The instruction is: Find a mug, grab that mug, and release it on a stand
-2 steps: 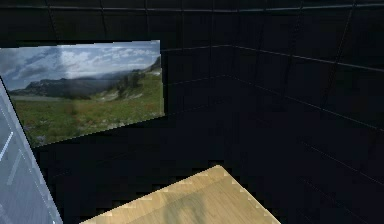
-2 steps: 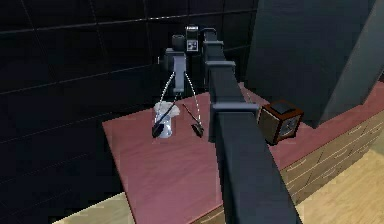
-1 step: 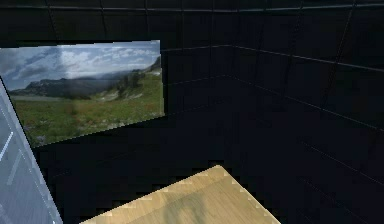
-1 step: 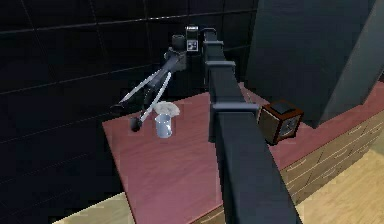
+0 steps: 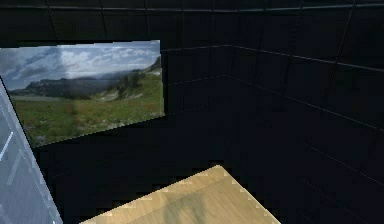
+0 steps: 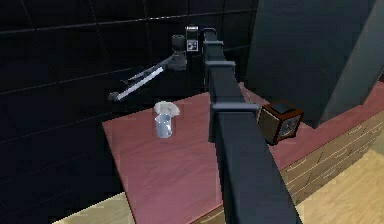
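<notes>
On the red-brown tabletop in the arm side view stands a small glassy cup, upright, with a pale rim; its shape fits the mug of my task. It is on the left part of the top, with a white, crumpled-looking thing right behind it.

My arm rises as a dark square bar from the bottom edge, passes to the right of the cup and ends in front of the dark gridded wall. At its end are two white squares with black marks. Left of them is the dark body of my gripper, with two thin fingers that point down and to the left. The fingertips show against the dark wall, higher in the picture than the cup and apart from it; nothing hangs on them, so the gripper holds nothing. Whether the fingers are spread or together, I cannot tell.

On the same tabletop, right of my arm, is a small brown box with a dark front face, and behind it stands a large dark grey panel.

In the forward view two dark walls meet in a corner; on the left one hangs a landscape picture with green hills and a cloudy sky. A pale grey-blue panel stands at the left edge, and light wooden floor lies at the bottom.
</notes>
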You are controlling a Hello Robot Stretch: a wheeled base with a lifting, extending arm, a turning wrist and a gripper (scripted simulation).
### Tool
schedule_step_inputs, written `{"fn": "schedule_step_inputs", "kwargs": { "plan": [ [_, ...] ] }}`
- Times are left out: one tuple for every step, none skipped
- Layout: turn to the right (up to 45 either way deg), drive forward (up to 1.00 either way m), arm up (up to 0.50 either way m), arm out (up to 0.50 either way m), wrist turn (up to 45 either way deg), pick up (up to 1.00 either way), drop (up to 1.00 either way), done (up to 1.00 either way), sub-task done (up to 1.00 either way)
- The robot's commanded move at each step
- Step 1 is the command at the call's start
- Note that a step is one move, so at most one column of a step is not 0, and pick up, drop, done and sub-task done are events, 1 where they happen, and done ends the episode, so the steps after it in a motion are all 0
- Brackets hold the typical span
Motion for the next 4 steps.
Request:
{"fn": "schedule_step_inputs", "kwargs": {
  "plan": [
    [0.0,0.0,0.0,0.0,45.0,0.0,0.0,0.0,0.0],
    [0.0,0.0,0.0,0.0,21.0,0.0,0.0,0.0,0.0],
    [0.0,0.0,-0.28,0.0,0.0,0.0,0.0,0.0,0.0],
    [0.0,0.0,0.0,0.0,0.0,1.0,0.0,0.0,0.0]
  ]
}}
